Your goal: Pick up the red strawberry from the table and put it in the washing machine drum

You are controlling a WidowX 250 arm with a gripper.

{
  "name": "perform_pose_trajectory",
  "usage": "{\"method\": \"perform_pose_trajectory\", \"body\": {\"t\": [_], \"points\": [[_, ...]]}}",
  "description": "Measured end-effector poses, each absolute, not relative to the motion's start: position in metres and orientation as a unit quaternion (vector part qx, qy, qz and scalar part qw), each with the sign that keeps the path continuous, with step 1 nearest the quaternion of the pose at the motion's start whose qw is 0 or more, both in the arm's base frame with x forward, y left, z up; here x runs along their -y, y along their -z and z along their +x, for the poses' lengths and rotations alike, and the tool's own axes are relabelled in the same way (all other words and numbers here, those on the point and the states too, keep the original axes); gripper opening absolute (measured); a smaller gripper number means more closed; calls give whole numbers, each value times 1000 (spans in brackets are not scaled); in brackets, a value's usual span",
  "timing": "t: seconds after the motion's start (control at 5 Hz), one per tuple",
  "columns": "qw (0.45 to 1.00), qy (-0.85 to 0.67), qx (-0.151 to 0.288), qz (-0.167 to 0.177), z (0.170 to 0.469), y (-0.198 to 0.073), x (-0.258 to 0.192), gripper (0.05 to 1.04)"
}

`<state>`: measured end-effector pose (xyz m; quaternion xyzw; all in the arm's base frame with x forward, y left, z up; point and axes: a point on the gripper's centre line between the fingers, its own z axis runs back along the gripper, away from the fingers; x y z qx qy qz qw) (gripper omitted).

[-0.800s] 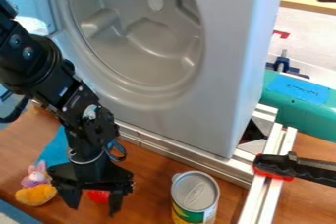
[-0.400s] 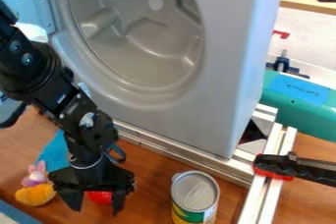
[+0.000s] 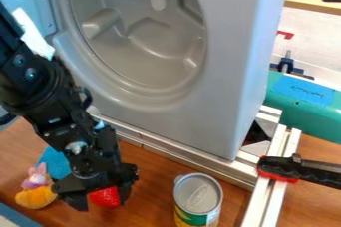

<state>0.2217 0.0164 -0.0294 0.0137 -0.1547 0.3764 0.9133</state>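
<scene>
The gripper (image 3: pixel 101 202) is low over the wooden surface at the lower left, tilted, with its fingers apart. A red, strawberry-like object (image 3: pixel 105 197) shows between the fingers; whether they touch it cannot be told. Left of the gripper lies a small plush toy with a pink rabbit-like head (image 3: pixel 37 176) and an orange lower part (image 3: pixel 35 197). Behind these is a blue cloth (image 3: pixel 55 163). A can (image 3: pixel 198 194) stands upright to the right, apart from the gripper.
A large grey washer-like panel (image 3: pixel 223 86) with a round hollow rises behind the arm. Metal rails (image 3: pixel 193 160) run along its base. A black and red clamp (image 3: pixel 299 170) juts in from the right, near a teal container (image 3: pixel 299 114). A blue edge crosses the lower left corner.
The arm has shifted and its gripper has turned and tilted, its fingertips slightly higher in the view. More of the red object shows between the fingers, which remain apart.
</scene>
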Motion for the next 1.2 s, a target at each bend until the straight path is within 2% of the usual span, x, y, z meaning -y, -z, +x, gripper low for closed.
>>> {"method": "perform_pose_trajectory", "body": {"t": [0.4, 0.8, 1.0, 1.2], "points": [[903, -403, 146, 26, 235, 35, -20, 1001], [889, -440, 128, 28, 247, 55, -19, 1000], [883, -455, 109, 46, 248, 73, -22, 947], [878, -461, 115, 56, 258, 74, -26, 754]]}}
